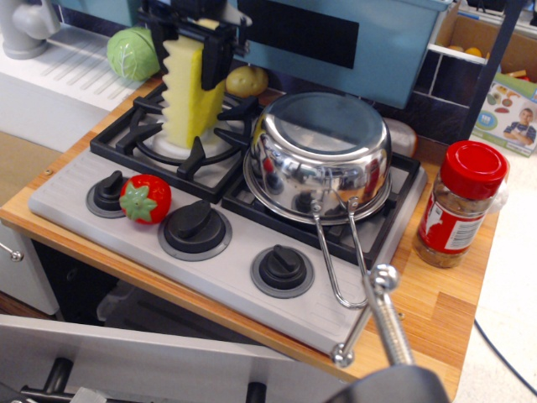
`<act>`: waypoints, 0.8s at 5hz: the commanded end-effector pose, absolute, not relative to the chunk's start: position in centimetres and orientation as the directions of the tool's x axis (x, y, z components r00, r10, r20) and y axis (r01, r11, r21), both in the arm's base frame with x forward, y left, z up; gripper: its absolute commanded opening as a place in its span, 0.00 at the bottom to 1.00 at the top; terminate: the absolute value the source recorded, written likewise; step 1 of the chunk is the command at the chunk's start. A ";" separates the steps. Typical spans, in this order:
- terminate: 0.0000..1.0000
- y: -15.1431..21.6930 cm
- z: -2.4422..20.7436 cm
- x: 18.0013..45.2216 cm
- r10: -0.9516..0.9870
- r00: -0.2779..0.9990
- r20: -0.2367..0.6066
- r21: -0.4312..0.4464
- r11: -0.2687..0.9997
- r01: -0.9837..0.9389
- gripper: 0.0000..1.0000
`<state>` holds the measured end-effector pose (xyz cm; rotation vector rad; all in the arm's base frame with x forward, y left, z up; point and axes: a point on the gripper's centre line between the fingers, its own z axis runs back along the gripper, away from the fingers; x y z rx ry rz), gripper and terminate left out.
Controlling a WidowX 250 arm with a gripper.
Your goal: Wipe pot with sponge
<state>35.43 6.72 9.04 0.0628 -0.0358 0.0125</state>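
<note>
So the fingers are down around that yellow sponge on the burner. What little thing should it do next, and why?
Probably close the fingers on the sponge. The gripper sits over the sponge's top, one finger on each side, but a firm grip isn't evident yet. The sponge stands upright on the left burner, apart from the pot, so it must be held before any wiping.

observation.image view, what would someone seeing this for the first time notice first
The mirror-bright steel pot on the right burner grabs the eye, its wire handle pointing toward the camera. Next is the pale yellow sponge standing upright on the left burner, with the black gripper straddling its top. A red toy strawberry sits by the knobs, and a red-capped spice jar stands on the counter at right.
</note>
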 end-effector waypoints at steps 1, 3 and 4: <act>0.00 7.0 12.5 36.4 0.038 0.992 0.124 0.049 0.998 -0.045 0.00; 0.00 2.8 17.4 35.9 0.016 0.987 0.159 -0.049 0.999 -0.008 0.00; 0.00 0.4 17.7 35.3 -0.030 0.982 0.184 -0.027 0.999 0.035 0.00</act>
